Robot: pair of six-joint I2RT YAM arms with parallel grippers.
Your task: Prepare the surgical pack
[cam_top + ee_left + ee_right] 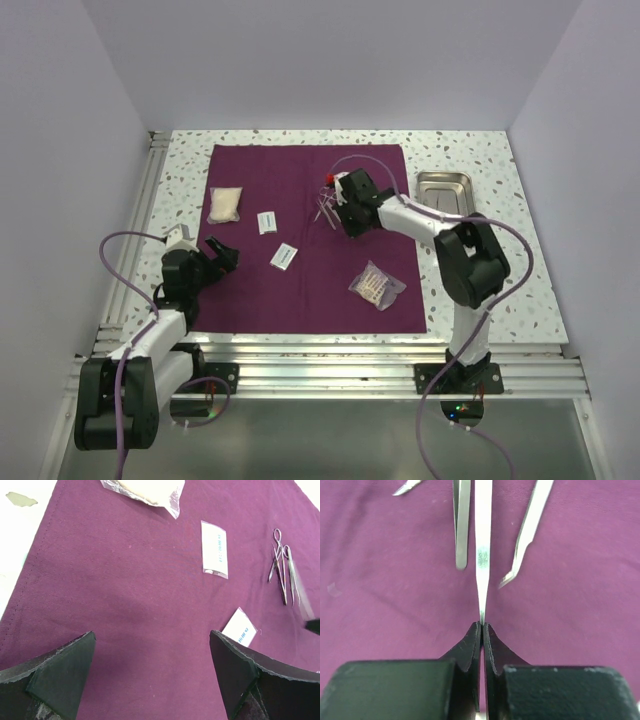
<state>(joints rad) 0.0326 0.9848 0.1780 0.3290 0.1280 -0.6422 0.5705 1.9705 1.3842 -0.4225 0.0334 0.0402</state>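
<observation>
Speckled white tabletop (pixel 480 250) carries the surgical pack (pixel 300 300), a plum drape spread flat across its middle. Over the far right part of the drape, the right claw (pixel 482 626) is pinched tight on the end of a thin steel instrument (pixel 482 555). Other instruments (pixel 461 525) lie just beside it on the cloth. The left claw (pixel 152 645) hovers spread wide over the drape's near left, holding nothing. A steel tray (pixel 447 190) rests on the tabletop off the drape's far right corner.
</observation>
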